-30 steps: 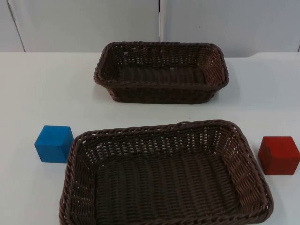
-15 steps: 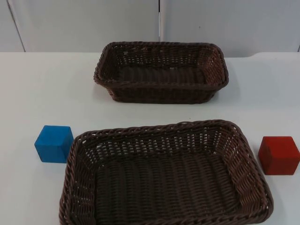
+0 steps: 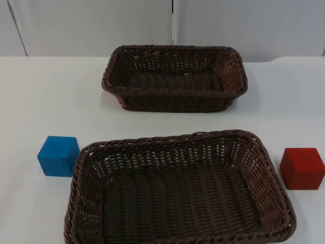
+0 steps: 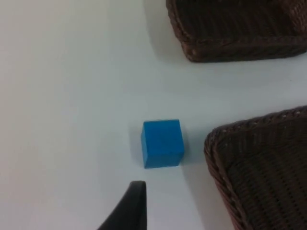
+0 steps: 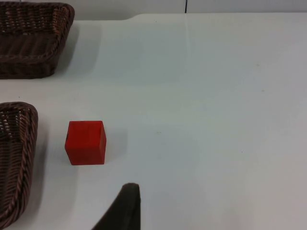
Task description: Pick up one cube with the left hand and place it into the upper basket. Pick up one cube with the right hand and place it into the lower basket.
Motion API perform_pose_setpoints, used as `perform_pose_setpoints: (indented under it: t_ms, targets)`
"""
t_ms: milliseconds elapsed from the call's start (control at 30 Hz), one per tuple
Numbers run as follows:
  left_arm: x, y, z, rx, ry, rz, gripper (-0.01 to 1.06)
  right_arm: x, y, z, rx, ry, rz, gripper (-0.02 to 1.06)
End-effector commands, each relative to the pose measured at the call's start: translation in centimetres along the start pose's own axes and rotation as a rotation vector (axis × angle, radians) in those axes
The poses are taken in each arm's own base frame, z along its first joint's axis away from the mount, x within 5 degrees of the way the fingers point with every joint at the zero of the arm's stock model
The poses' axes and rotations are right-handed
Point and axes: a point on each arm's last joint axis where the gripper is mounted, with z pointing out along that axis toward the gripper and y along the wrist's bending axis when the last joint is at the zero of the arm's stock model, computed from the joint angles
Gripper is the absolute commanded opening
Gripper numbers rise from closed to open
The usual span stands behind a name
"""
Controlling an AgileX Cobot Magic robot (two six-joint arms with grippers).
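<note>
Change record, top view, against the two earlier pictures: none found. Blue cube (image 3: 58,155): position on the bench (image 3: 40,96) as before, no shift. Red cube (image 3: 302,168): no shift. Upper basket (image 3: 175,78) and lower basket (image 3: 177,189): no shift, contents as before. No arm or pincer has entered the top view.
</note>
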Motion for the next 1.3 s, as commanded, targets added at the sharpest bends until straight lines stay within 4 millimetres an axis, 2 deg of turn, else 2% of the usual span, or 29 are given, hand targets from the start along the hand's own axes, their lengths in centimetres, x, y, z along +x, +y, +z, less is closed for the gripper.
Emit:
perform_pose_setpoints:
  t_ms: [0,267,300,433,600,1000,1133,1267]
  targets:
    - [-1.6,-0.1,-0.1,0.005,-0.037,-0.004,1.05,0.0,0.0,0.0,0.007,-0.007,0.000,1.05]
    - [-6.7,-0.1,0.4,0.005,-0.070,0.042,1.05,0.0,0.0,0.0,0.007,-0.007,0.000,1.05]
    - [-6.7,-0.1,0.4,0.005,-0.070,0.042,1.05,0.0,0.0,0.0,0.007,-0.007,0.000,1.05]
    - [-8.7,0.0,1.0,0.005,-0.075,0.045,1.05,0.0,0.0,0.0,0.007,-0.007,-0.008,1.05]
    - [-9.4,0.3,1.9,-0.001,-0.077,0.054,1.05,0.0,0.0,0.0,0.007,-0.007,-0.008,1.05]
    - [-9.3,0.5,4.4,0.029,0.012,0.035,1.05,0.0,0.0,0.0,0.007,-0.007,-0.008,1.05]
    - [-9.1,0.1,5.4,0.063,0.046,0.052,1.05,0.0,0.0,0.0,0.007,-0.007,-0.008,1.05]
    - [-8.6,-0.9,7.2,0.102,0.112,0.093,1.05,0.0,0.0,0.0,0.007,-0.007,-0.008,1.05]
